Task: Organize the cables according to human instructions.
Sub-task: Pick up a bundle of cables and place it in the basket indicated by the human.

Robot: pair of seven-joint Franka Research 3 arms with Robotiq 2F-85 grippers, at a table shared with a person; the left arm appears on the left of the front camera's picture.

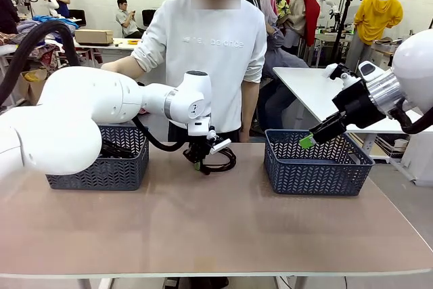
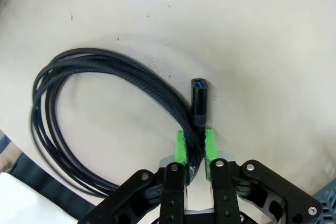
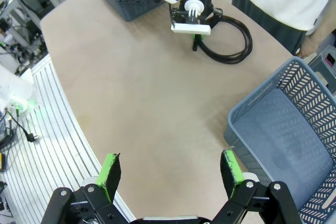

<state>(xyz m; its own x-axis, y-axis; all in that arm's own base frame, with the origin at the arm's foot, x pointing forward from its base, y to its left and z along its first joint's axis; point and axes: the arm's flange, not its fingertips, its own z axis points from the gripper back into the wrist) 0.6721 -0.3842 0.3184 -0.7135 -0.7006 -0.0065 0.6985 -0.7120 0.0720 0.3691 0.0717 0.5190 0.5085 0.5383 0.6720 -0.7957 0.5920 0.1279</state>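
So the left gripper (image 2: 195, 145) is pinching the coiled black rubber cable (image 2: 100, 114) on the tan bench (image 1: 223, 221), right gripper (image 3: 170, 174) hanging wide open.

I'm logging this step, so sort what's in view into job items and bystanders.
Job:
- cable, coiled on the table, pinched by the left gripper
- cables in the left basket
- right basket
- right gripper, open above the table

Bystanders:
- cardboard box
- white table behind

Bare tabletop (image 1: 203, 228) between two baskets (image 1: 101, 160) (image 1: 314, 164), cable coil (image 1: 220, 160) midway.
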